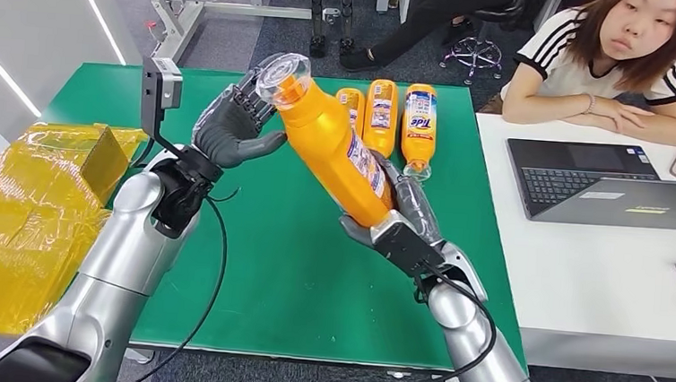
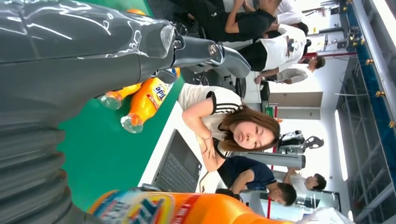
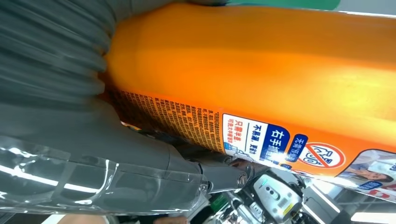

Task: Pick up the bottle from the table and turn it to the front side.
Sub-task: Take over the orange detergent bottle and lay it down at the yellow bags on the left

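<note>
Head view: your right hand grips the orange bottle at its base, tilted above the green counter.
Left hand: open, fingers spread beside the clear cap.

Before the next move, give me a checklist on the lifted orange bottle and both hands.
1. Right hand grips the orange plastic detergent bottle at its base: ok.
2. Bottle lifted off the green table: ok.
3. Left hand at the clear cap: touching or not, cannot tell.
4. Front label facing the robot: not ok, side print shows.
5. Three orange bottles lying behind, apart from the lifted bottle: ok.
</note>
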